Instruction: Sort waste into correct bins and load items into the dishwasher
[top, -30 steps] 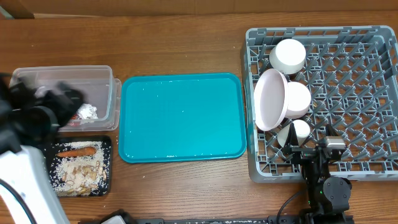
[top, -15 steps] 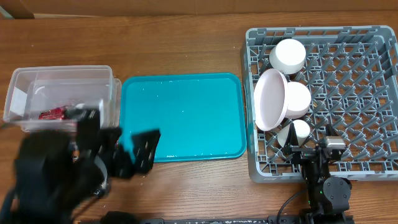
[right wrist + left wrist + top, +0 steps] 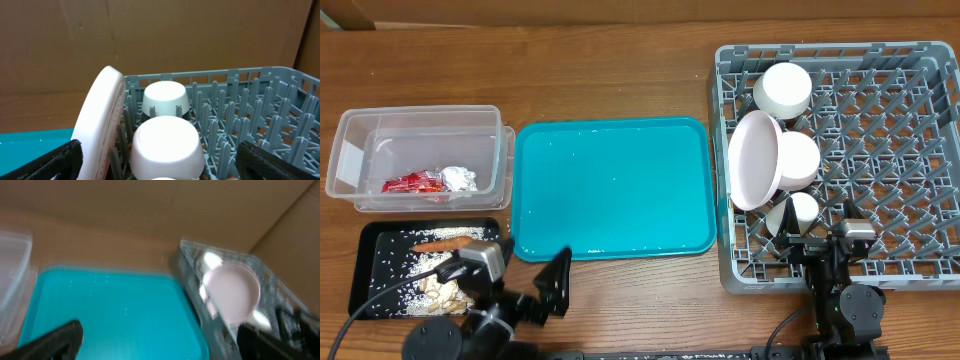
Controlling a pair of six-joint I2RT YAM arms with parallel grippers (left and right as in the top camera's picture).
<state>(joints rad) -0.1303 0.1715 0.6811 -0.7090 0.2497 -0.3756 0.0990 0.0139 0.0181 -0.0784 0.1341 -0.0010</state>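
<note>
The clear tub [image 3: 420, 135] holds the red wrapper [image 3: 408, 183] and the foil ball [image 3: 457, 179]. In the black tray [image 3: 365, 262] lie the carrot [image 3: 448, 242] and food scraps with rice [image 3: 438, 288]. My left gripper [image 3: 520, 275] is open and empty at the front edge, between the black tray and the teal tray. The grey dishwasher rack [image 3: 890, 150] holds the upright plate [image 3: 755, 160], the bowl [image 3: 800, 160] and two cups [image 3: 783, 90]. My right gripper [image 3: 825, 240] stands open and empty at the rack's near edge, facing the plate [image 3: 100, 120] and bowl [image 3: 167, 142].
A teal serving tray [image 3: 615, 185] lies bare in the middle, and the left wrist view looks across it [image 3: 110, 310] toward the rack [image 3: 192, 267] and plate [image 3: 232, 290]. Brown cardboard walls stand behind the wooden table.
My left arm has swung from over the clear tub down to the table's front by the black tray, uncovering the red wrapper in the tub. The right arm has not moved.
</note>
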